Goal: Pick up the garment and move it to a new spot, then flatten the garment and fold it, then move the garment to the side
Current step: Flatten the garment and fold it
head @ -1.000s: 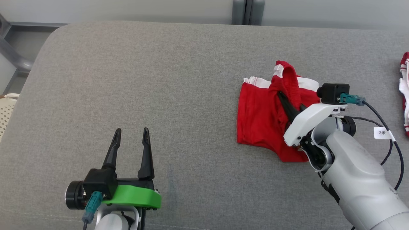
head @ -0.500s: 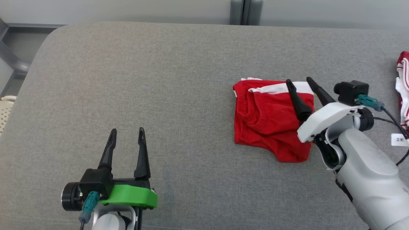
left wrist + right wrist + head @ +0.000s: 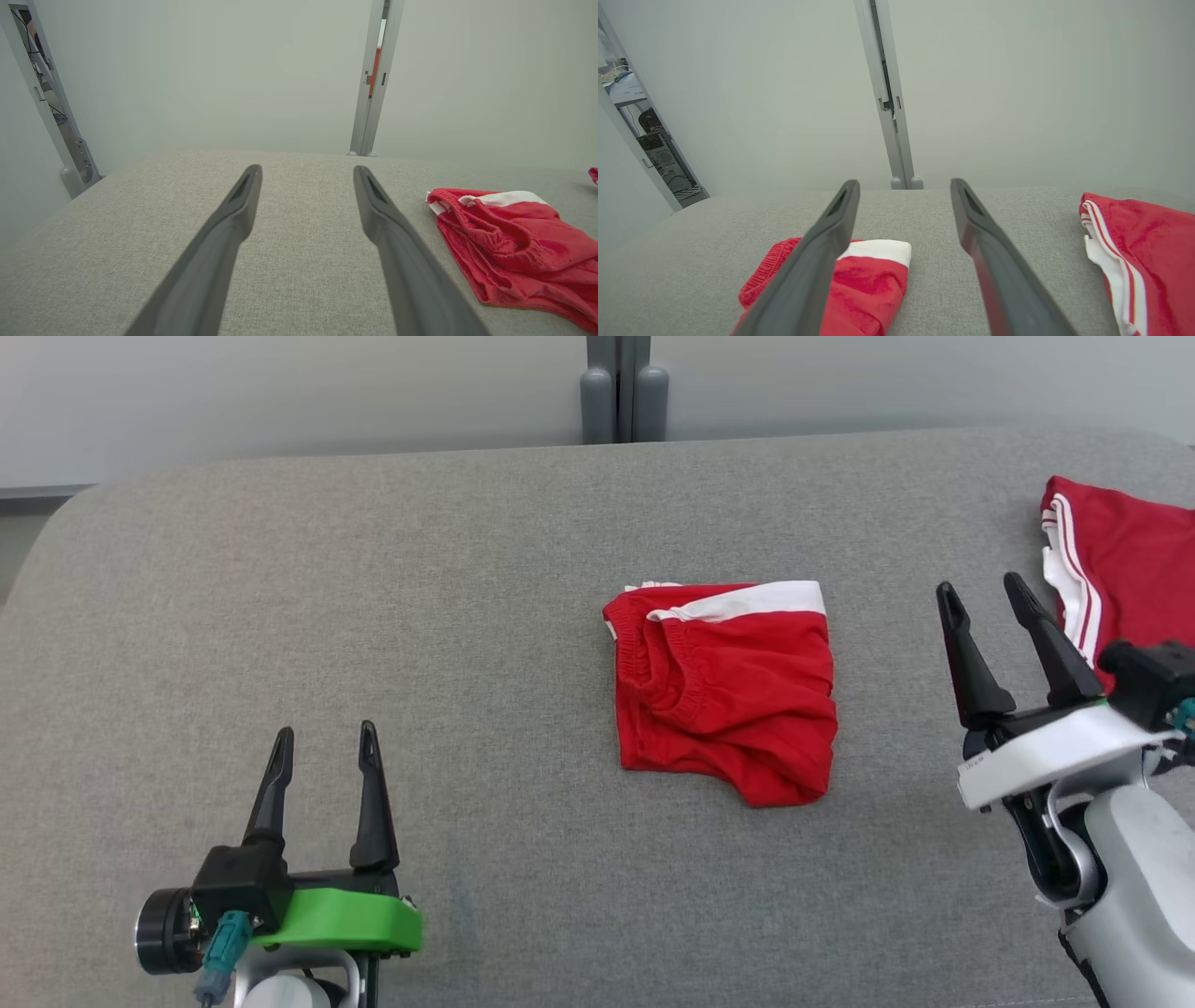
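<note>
Garment (image 3: 724, 691) sits folded on the gray surface (image 3: 467, 616), left end effector (image 3: 325, 730) at near left, right end effector (image 3: 979, 583) off to its right, both spread apart, holding nothing.

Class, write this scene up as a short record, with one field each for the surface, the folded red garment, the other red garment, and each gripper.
surface: grey fabric-covered top
folded garment: red with a white band, roughly folded, lying near the middle, not held
second garment: red with white stripes, at the far right edge
left gripper: open, empty, over bare fabric at the lower left
right gripper: open, empty, between the two garments
</note>
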